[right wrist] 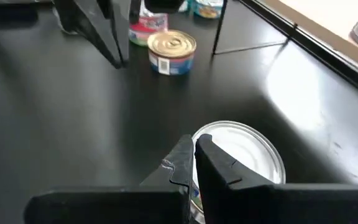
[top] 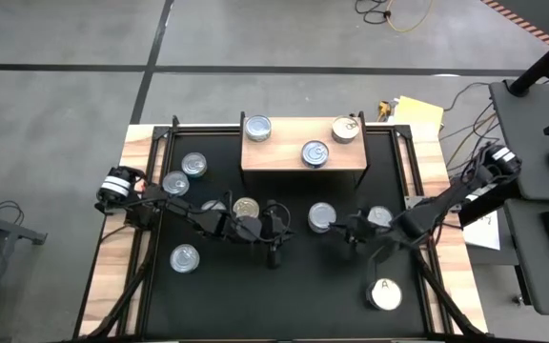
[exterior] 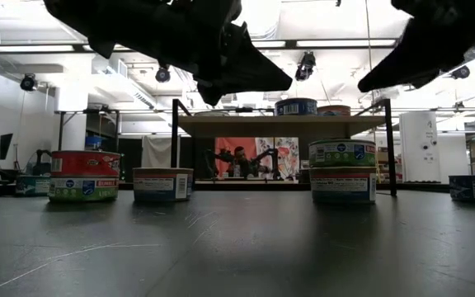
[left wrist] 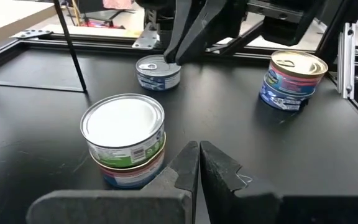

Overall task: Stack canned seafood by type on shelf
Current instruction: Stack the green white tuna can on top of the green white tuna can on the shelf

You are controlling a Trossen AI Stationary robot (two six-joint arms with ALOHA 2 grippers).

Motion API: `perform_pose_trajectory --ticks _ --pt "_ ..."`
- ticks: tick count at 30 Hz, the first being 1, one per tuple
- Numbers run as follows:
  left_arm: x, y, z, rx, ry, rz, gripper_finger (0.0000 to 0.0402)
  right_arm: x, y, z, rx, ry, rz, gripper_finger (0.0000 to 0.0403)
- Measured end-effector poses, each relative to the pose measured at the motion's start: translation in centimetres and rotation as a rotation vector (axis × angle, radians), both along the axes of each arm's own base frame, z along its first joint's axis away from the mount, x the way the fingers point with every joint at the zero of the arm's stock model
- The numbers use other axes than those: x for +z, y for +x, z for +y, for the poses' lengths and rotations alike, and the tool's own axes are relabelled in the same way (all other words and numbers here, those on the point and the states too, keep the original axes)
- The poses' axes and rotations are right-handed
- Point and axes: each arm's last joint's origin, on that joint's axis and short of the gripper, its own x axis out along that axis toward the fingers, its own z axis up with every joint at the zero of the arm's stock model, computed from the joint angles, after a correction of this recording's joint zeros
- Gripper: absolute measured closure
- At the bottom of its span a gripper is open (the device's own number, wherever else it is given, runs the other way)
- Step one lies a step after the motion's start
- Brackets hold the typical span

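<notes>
Hovering with fingers pressed together and empty, the left gripper (top: 274, 250) and right gripper (top: 351, 242) flank the two-tin stack (top: 321, 216) in front of the shelf (top: 279, 154); my worry is that either closing in could clip that stack and topple it. Three tins already sit on the shelf, the rest scattered around it across the black tabletop (top: 284, 295), with a bright workshop behind.
</notes>
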Motion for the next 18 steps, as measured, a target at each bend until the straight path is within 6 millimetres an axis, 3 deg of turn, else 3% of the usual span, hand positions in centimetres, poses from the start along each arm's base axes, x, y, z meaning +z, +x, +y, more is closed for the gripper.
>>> perform_pose_trajectory --ticks 7,18 --pt "0.0 0.0 0.0 0.001 0.000 -0.002 0.0402 -2.0 -1.2 -1.6 -0.100 0.039 -0.038 0.0394" --pt "0.1 0.0 0.3 0.091 0.019 -0.018 0.0401 -4.4 -0.5 -1.3 -0.157 0.044 0.035 0.0394"
